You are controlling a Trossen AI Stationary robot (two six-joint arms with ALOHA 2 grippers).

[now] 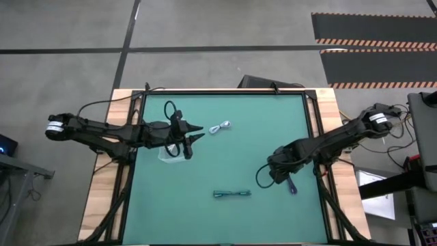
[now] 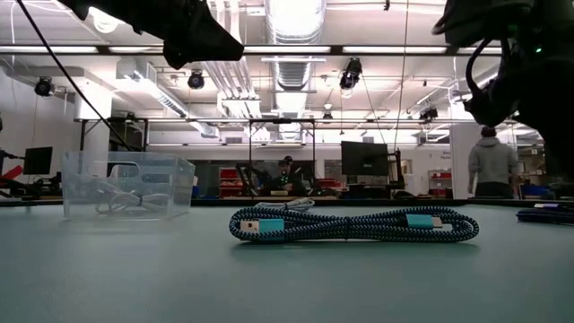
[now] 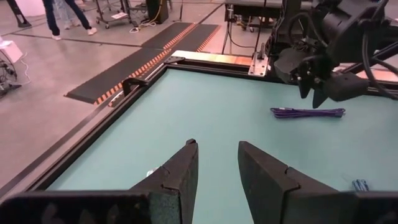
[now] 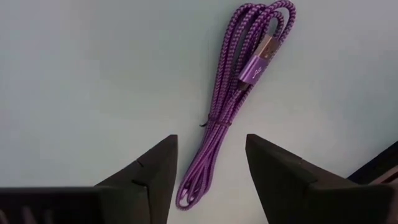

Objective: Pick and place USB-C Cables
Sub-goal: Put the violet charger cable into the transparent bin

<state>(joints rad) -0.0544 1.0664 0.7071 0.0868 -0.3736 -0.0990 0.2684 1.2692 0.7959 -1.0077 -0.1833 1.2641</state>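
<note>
Purple cable dead ahead of right gripper, fingers spread

Right gripper (image 4: 208, 180) hangs over the purple cable (image 4: 239, 93) near the right edge of the green mat (image 1: 225, 164), fingers apart, nothing between them. In the right wrist view the bundle's near end sits just between the fingertips, w/ its long axis running away from the gripper, roughly in line w/ the fingers and not across them; the connector (image 4: 255, 65) lies toward the far end. So, by my read, a grab needs a wrist turn to pinch across the bundle, or a straight drop onto the tied waist.

Left gripper (image 1: 193, 139) waits over the clear bin (image 2: 126, 184) at mat's left, jaws part-open, empty. Teal cable (image 1: 232, 194) lies crosswise at mat's near-middle, roughly between arms. White cable (image 1: 220, 127) sits just beside left gripper, so left arm is nearer that one.
</note>
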